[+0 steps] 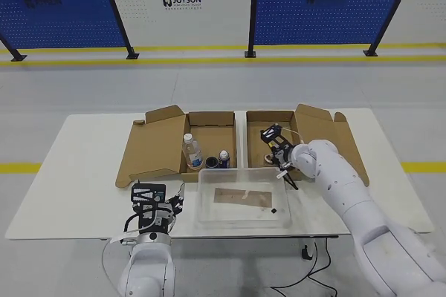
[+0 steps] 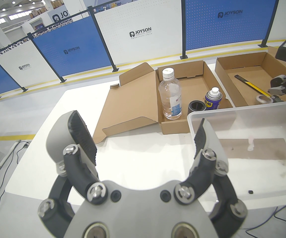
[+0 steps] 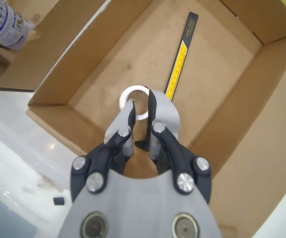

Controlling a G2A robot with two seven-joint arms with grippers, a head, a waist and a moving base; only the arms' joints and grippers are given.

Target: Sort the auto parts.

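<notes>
R gripper (image 3: 142, 97) over metal ring (image 3: 134, 87) near front wall of right cardboard box (image 3: 133, 50), fingers slightly apart. L gripper (image 2: 138, 118) spread wide at table (image 2: 133, 159) front edge, beside clear bin (image 2: 232, 112).

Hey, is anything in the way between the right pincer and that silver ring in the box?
Nothing visible is. The right pincer hangs directly over the silver ring on the floor of the box, jaws slightly apart. The ruler lies to one side, not between them.

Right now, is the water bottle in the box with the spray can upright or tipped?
Upright. The water bottle stands on its base in the cardboard box, cap on top, beside the spray can.
</notes>
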